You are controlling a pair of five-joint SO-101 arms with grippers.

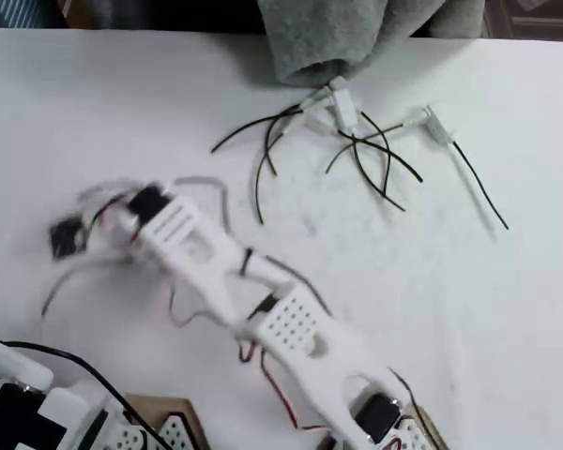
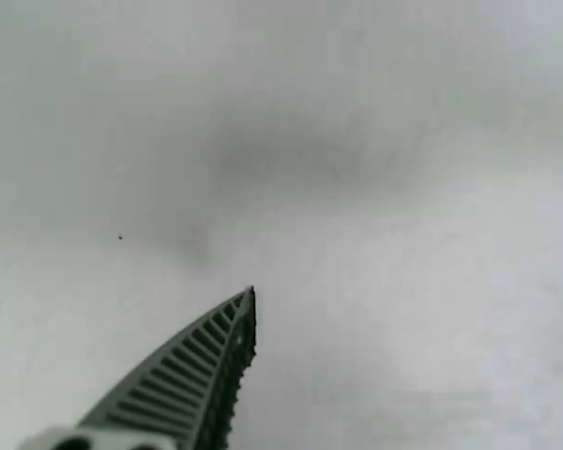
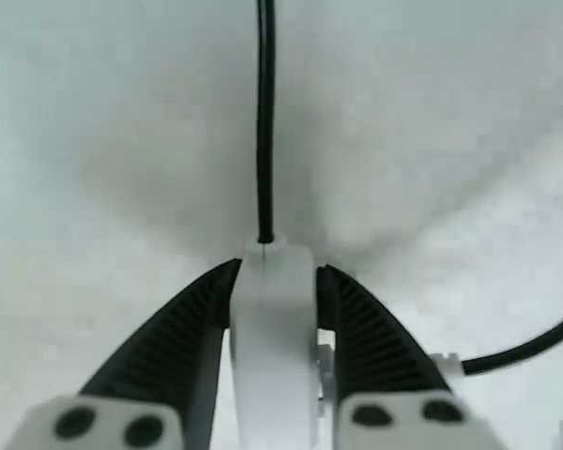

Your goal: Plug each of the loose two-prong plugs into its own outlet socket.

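Right gripper point(image 3: 277, 272) is closed on a white plug point(image 3: 274, 356), with its two black ribbed fingers point(image 3: 169, 347) pressed against the plug's flat sides. The plug body is a smooth, plain white block, rounded at the end that reaches just past the fingertips. A thin black cord point(image 3: 265, 122) leaves that end and runs straight away from the gripper over the white worktop point(image 3: 75, 141). The prongs are hidden. Just beside the gripper, on one side, a second black cord point(image 3: 530, 349) ends in a small white piece held up off the worktop.

From above, the right arm point(image 1: 263, 309) stretches low across the worktop from its base, with the gripper at its far end. Well apart from the gripper, farther from the arm bases, lies a cluster of white plugs point(image 1: 330, 112), whose black cords point(image 1: 357, 155) splay out and cross one another. One further white plug point(image 1: 437, 127) lies beyond the cluster, trailing a single black cord. A grey cloth point(image 1: 338, 37) hangs over the worktop's far edge, just beside the cluster.

The left gripper point(image 2: 227, 356) hangs above the worktop, and it cannot be told whether it is open or closed.
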